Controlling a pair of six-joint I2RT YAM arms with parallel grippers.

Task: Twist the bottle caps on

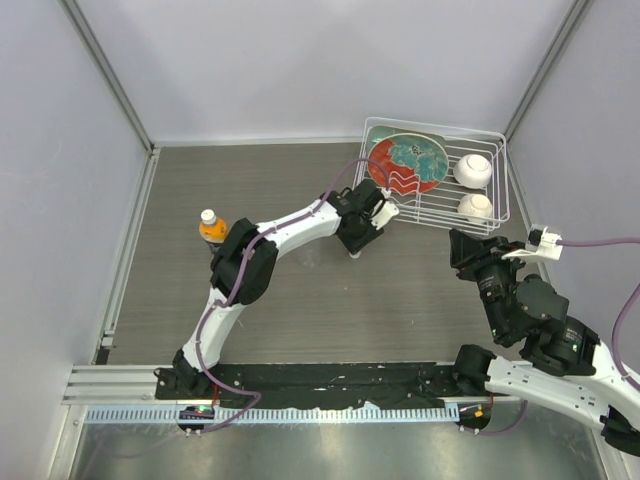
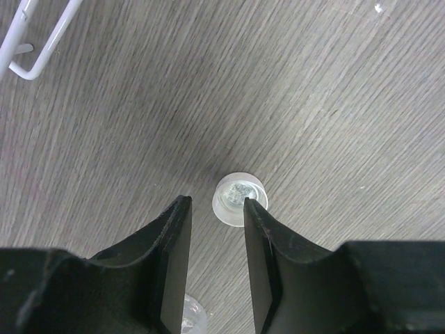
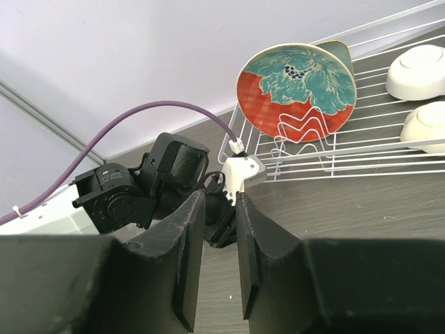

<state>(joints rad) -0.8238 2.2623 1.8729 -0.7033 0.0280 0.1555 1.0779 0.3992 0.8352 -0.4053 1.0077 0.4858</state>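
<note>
A small white cap (image 2: 240, 197) lies on the wooden table just past my left fingertips, against the tip of the right-hand finger. My left gripper (image 2: 215, 203) is open and points down at it, with nothing between the jaws. In the top view the left gripper (image 1: 357, 238) hangs beside the rack, with the cap (image 1: 353, 254) under it. The orange bottle (image 1: 211, 231) stands at the left with a pale cap (image 1: 208, 215) on top. A bit of clear plastic (image 2: 189, 314) shows low between the left fingers; I cannot tell if it is the clear bottle. My right gripper (image 1: 466, 250) (image 3: 219, 197) is slightly open and empty.
A white wire rack (image 1: 497, 185) at the back right holds a red-and-teal plate (image 1: 408, 163) and two white bowls (image 1: 473, 170). The rack's corner (image 2: 28, 49) lies close to my left gripper. Grey walls close in the table on three sides.
</note>
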